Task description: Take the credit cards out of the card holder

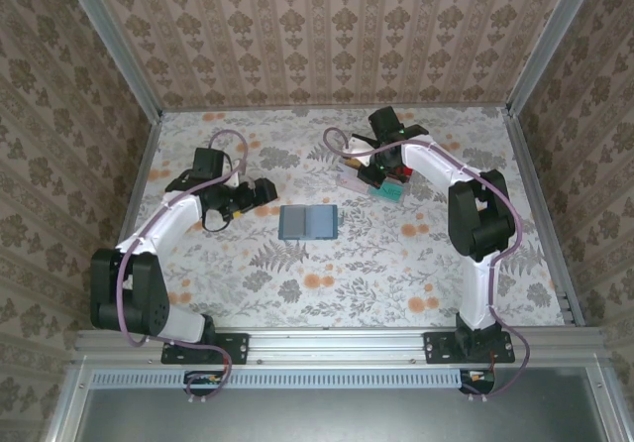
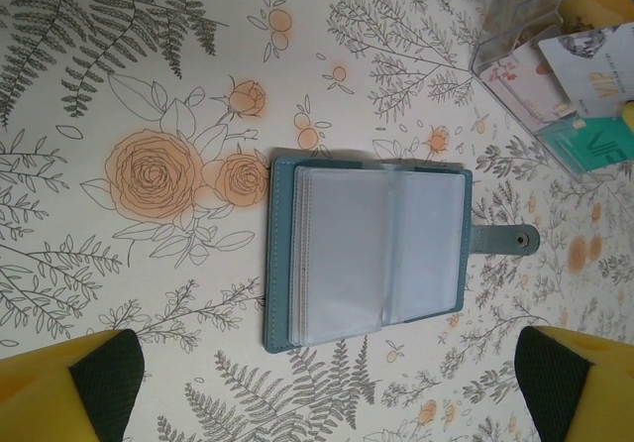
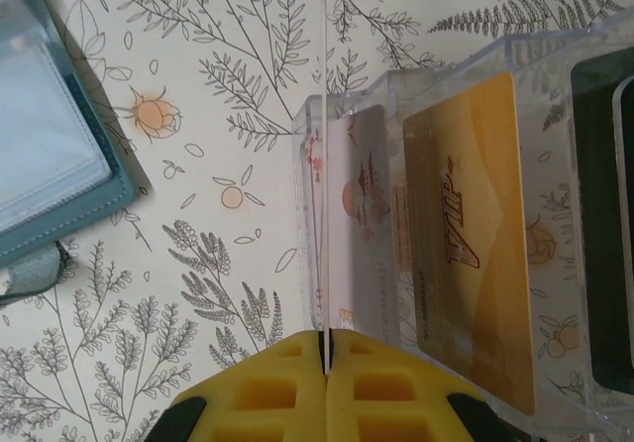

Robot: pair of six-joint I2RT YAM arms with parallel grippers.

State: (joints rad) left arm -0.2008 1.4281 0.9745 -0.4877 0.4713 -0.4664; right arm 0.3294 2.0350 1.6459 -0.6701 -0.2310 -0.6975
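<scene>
My right hand (image 3: pixel 325 348), clamped on a credit card (image 3: pixel 325 65) seen edge-on, its long axis pointing straight ahead along the outermost wall of the clear tray (image 3: pixel 555 51).

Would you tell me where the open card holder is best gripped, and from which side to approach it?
Probably by the snap tab, coming from above on the side toward the tray. The card holder lies open and flat on the table, giving little to pinch, whereas the tab juts past the cover edge and looks narrow enough to straddle.
</scene>
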